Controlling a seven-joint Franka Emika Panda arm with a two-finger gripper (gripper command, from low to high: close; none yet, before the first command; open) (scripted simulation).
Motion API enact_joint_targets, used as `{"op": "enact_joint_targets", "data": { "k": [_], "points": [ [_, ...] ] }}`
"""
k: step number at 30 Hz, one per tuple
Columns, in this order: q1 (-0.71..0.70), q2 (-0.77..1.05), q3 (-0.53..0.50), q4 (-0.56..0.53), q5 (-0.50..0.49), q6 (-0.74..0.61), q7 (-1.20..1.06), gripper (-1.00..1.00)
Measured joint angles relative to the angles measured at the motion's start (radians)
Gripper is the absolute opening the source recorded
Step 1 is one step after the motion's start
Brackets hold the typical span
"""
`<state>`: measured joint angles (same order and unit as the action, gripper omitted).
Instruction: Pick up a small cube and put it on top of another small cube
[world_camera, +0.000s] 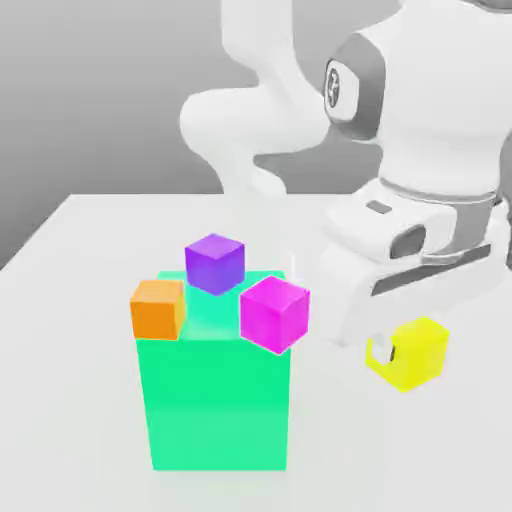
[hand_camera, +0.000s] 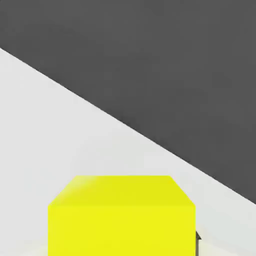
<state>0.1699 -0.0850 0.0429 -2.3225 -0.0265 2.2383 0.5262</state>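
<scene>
White table — grey backdrop behind it.

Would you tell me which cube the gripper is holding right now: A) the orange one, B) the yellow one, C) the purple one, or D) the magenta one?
B: the gripper is shut on the yellow cube, held to the exterior view's right of the green block.

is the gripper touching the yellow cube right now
Touching. In the exterior view the gripper is closed around the yellow cube, which hangs clear of the table beside the green block.
</scene>
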Motion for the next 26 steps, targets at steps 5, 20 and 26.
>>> {"op": "enact_joint_targets", "data": {
  "k": [5, 20, 26],
  "points": [
    [-0.047, -0.181, -0.041, -0.097, 0.001, -0.083, 0.003, -1.0],
    [-0.22, -0.634, -0.139, -0.404, -0.038, -0.23, 0.038, -1.0],
    [-0.227, -0.602, -0.143, -0.479, -0.041, -0.124, 0.037, 1.0]
  ]
}}
